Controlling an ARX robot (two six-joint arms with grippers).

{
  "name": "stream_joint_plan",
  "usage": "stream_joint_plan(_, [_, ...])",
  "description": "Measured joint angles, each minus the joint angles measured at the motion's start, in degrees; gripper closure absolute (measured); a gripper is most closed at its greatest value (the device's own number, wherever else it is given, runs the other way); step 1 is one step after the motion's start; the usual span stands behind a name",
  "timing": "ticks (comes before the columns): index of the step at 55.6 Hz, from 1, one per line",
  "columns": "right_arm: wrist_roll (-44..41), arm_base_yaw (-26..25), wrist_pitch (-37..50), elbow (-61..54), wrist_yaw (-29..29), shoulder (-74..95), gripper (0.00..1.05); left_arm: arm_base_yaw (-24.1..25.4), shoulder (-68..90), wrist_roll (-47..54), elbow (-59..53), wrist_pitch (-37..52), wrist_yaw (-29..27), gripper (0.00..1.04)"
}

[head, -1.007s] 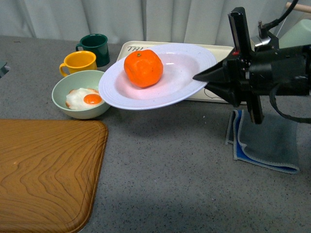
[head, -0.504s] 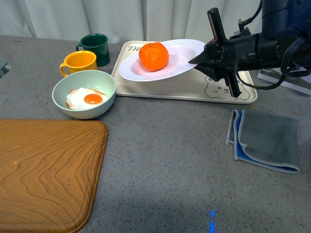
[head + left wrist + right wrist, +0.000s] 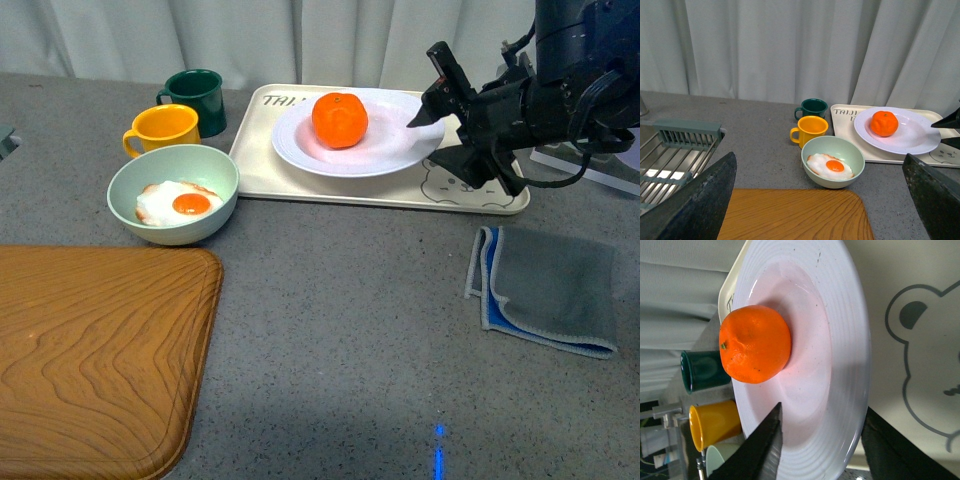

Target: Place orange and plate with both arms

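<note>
The orange (image 3: 339,119) sits in the white ribbed plate (image 3: 395,150), which rests on the cream bear tray (image 3: 470,195) at the back. My right gripper (image 3: 432,132) is open with its jaws straddling the plate's right rim, one above and one below. The right wrist view shows the orange (image 3: 755,344) on the plate (image 3: 840,365) between the spread fingers (image 3: 762,450). My left gripper (image 3: 820,200) is open and empty, back over the wooden board; its view shows the orange (image 3: 884,123) and plate (image 3: 910,140) far off.
A pale green bowl (image 3: 215,175) with a fried egg, a yellow mug (image 3: 160,128) and a dark green mug (image 3: 195,95) stand left of the tray. A wooden board (image 3: 95,350) lies front left. A folded blue-grey cloth (image 3: 550,290) lies right. A metal rack (image 3: 670,155) shows in the left wrist view.
My right gripper carried the plate with the orange back and down onto the bear tray. Its jaws have opened around the rim.
</note>
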Motion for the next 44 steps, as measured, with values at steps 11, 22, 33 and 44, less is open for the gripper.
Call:
stream_joint_plan(11, [-11.91, -0.66, 0.76, -6.49, 2.82, -8.46, 0.16, 0.0, 0.0, 0.0, 0.0, 0.0, -0.02, 0.07])
stream_joint_plan(22, [-40.94, -0.57, 45.77, -29.11, 28.41, -15.1, 0.43, 0.0, 0.0, 0.0, 0.0, 0.0, -0.04, 0.07])
stream_joint_plan(33, [-48.28, -2.89, 55.3, -43.89, 27.41, -26.8, 0.75, 0.0, -0.02, 0.0, 0.0, 0.0, -0.02, 0.07])
stream_joint_plan(44, [-49.77, -4.39, 56.04, -55.54, 25.59, -35.65, 1.04, 0.0, -0.02, 0.0, 0.0, -0.02, -0.02, 0.07])
